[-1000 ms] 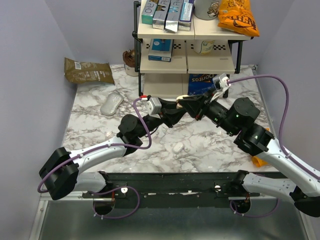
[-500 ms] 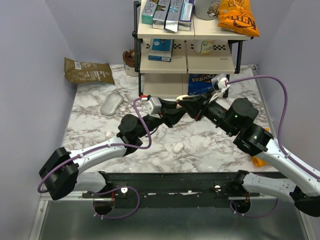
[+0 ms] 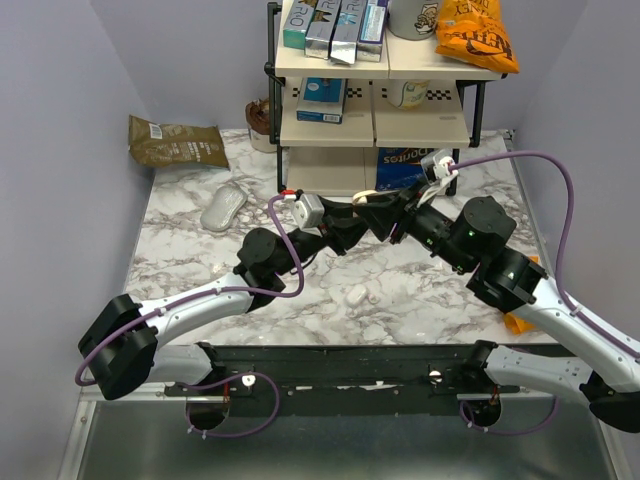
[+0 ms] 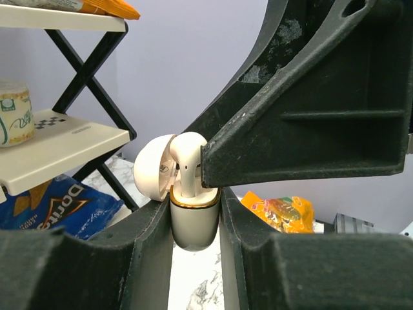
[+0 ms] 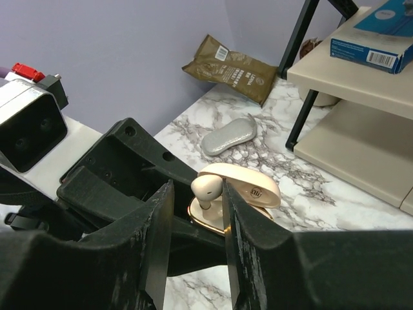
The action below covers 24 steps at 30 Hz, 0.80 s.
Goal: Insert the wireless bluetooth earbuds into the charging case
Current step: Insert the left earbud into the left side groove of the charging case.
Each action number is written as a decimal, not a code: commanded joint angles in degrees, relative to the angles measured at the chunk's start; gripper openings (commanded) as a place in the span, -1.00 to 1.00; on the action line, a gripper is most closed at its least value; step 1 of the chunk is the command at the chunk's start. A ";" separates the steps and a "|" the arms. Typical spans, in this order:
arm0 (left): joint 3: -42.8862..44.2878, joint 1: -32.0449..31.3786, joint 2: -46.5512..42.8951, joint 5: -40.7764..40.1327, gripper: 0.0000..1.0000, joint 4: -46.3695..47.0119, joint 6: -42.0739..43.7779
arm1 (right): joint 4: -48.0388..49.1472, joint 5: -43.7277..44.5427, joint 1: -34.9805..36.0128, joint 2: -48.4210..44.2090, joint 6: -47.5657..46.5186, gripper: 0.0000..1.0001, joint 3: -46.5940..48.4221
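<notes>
A: Earbud point(image 5: 207, 186) stem-down in charging case point(image 4: 193, 236), lid open, held above table point(image 5: 335, 194) at centre of top view. Seating step, apparently.

B: Claws?

A: Left claw point(image 4: 195, 219) clamped on case body. Right claw point(image 5: 199, 194) straddling, slack on one side. Next, probably: press home, withdraw straight.

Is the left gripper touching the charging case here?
Touching. The left wrist view shows the charging case clamped between both fingers of the left gripper, with no gap on either side.

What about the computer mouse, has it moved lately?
No. The mouse sits in the same spot, left of the shelf and nearer than the brown bag.
</notes>
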 commanded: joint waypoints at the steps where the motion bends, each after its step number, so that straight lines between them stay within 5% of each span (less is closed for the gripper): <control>1: 0.69 0.22 -1.04 -0.03 -1.00 2.40 0.27 | -2.39 3.17 0.23 0.17 0.03 -0.07 2.03; 18: 0.08 0.22 -0.86 -0.47 -1.00 2.75 0.09 | -3.27 6.07 0.32 -1.14 -0.15 0.06 3.61; 24: -3.25 0.49 -3.49 0.84 -1.00 3.01 0.27 | -8.35 16.24 0.23 -2.47 -3.30 0.06 8.00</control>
